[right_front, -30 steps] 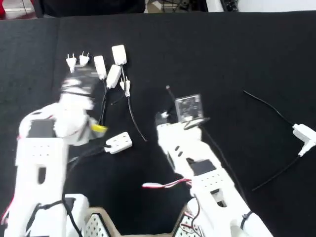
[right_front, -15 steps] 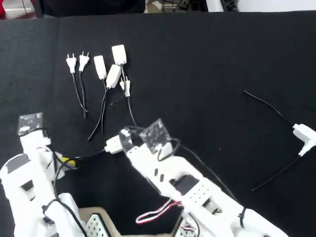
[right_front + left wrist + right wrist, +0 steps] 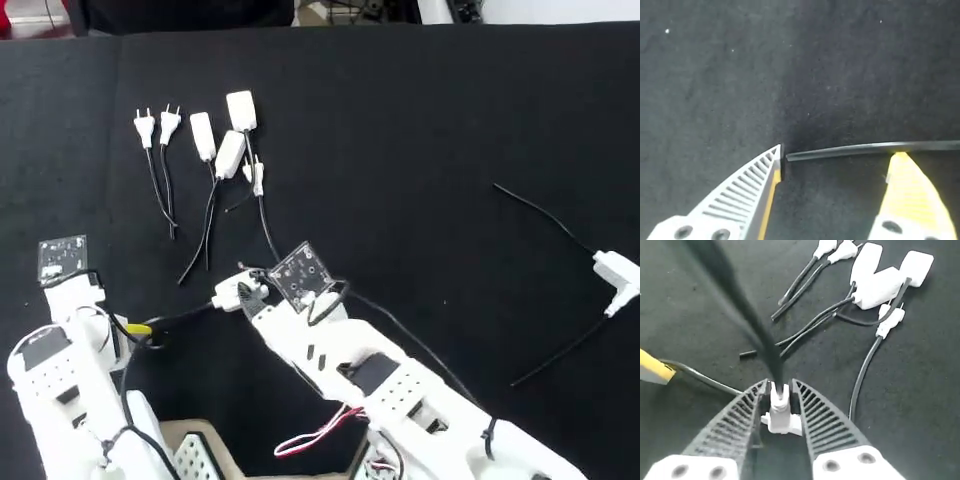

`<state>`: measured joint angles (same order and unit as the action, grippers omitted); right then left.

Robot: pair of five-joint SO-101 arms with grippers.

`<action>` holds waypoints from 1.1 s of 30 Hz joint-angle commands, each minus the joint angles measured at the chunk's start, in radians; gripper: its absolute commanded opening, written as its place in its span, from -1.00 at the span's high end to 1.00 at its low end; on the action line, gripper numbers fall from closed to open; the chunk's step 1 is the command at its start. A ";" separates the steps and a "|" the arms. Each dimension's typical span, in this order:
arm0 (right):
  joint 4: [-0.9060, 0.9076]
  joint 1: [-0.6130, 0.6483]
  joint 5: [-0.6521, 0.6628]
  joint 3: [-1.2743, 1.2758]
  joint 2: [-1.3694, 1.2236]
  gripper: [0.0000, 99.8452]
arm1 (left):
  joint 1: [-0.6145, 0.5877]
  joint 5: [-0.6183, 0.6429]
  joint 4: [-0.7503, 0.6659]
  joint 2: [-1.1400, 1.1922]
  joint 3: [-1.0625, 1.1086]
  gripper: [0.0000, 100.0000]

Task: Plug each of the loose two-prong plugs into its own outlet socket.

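My right gripper (image 3: 780,382) is shut on a white two-prong plug (image 3: 778,399), whose black cable runs back toward the camera. The plug stands pressed against a white outlet socket (image 3: 785,424) on the black table; in the high view that socket (image 3: 226,294) lies at the tip of the right gripper (image 3: 246,293). The socket's black cable (image 3: 860,148) leads to my left gripper (image 3: 835,155), which is open, with the cable's end lying between its white and yellow fingers. The left gripper (image 3: 140,330) sits low at the table's left.
Two loose plugs (image 3: 157,123) lie at the back left, beside three white sockets (image 3: 228,135) and another plug (image 3: 257,176) with tangled black cables. A further white connector (image 3: 614,270) with a long black cable lies at the far right. The black cloth (image 3: 420,130) is bare in the middle.
The right arm swung left from the table's centre onto the socket. The left arm drew back from the plugs to the lower left and stayed by the socket's cable.
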<state>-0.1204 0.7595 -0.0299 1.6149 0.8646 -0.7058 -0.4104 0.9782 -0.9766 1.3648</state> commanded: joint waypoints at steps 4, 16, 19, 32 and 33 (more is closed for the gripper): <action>-0.003 -0.087 0.003 -0.097 -0.061 0.98 | 0.016 0.003 0.021 -0.101 0.027 0.34; -0.210 -0.123 0.014 -0.209 -0.440 0.98 | 0.018 0.003 0.040 -0.155 0.039 0.34; -0.207 -0.120 0.014 -0.208 -0.440 0.98 | 0.018 0.003 0.040 -0.155 0.039 0.34; -0.078 -0.117 0.000 -0.170 -0.220 0.98 | 0.039 0.003 0.040 -0.155 0.039 0.34; -0.041 -0.120 -0.026 -0.168 -0.177 0.98 | 0.039 0.003 0.040 -0.155 0.039 0.34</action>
<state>-0.2340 0.6475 -0.0238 1.4507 0.5654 -0.6813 -0.4104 1.0119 -1.1193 1.4078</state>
